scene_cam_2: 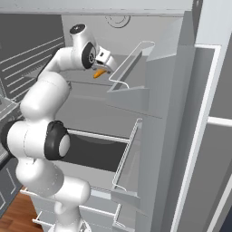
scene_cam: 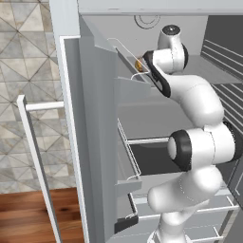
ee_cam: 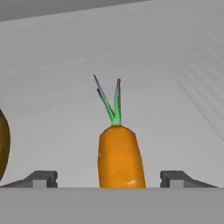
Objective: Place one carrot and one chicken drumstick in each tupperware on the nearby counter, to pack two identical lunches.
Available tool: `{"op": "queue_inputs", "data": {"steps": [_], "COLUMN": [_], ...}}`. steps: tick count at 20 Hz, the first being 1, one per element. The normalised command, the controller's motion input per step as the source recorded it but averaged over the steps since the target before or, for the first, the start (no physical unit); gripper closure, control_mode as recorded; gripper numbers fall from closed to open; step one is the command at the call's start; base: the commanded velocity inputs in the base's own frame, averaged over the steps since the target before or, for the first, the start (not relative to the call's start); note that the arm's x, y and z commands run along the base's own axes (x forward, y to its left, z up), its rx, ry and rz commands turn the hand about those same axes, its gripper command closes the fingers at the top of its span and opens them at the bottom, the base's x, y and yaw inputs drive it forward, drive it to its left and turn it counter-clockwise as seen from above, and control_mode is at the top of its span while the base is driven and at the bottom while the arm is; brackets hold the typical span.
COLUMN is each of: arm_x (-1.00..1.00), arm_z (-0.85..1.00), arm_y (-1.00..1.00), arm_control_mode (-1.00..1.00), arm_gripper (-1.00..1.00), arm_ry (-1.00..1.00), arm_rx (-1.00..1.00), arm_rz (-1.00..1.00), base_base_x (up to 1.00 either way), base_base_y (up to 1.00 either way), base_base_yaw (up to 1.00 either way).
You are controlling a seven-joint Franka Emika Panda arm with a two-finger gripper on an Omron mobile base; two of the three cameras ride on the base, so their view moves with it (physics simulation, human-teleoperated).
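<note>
Tupperware packing looks barely begun: inside the grey open fridge [scene_cam: 95,142], the white arm's gripper [ee_cam: 108,179] is spread wide either side of an orange, green-topped carrot [ee_cam: 120,157] lying on the upper shelf, not yet pinched.

Flanking base views; close hand view

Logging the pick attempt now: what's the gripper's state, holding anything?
Gripper: open, fingers spread on either side of the carrot, not closed on it.
</note>
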Motion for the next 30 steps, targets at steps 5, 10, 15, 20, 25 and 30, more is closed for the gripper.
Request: {"op": "queue_inputs", "data": {"steps": [5,10,15,20,25,30], "arm_x": [-0.06,0.29,0.03,-0.89,-1.0,-1.0], "arm_z": [-0.5,-0.45,-0.12,-0.22,-0.1,0.0], "arm_y": [-0.22,-0.1,0.0,0.0,0.0,0.0], "arm_control_mode": [-1.0,-1.0,-1.0,-1.0,-1.0,-1.0], "arm_gripper": [1.0,1.0,1.0,1.0,1.0,1.0], "arm_ry": [0.0,-0.01,-0.01,0.0,-0.07,-0.06], "arm_rx": [-0.01,0.0,0.0,0.0,0.0,0.0], "arm_rz": [0.0,0.0,0.01,0.0,0.0,0.0], "base_base_x": [0.0,0.0,0.0,0.0,0.0,0.0], "base_base_y": [0.0,0.0,0.0,0.0,0.0,0.0], "base_base_yaw": [0.0,0.0,0.0,0.0,0.0,0.0]}}
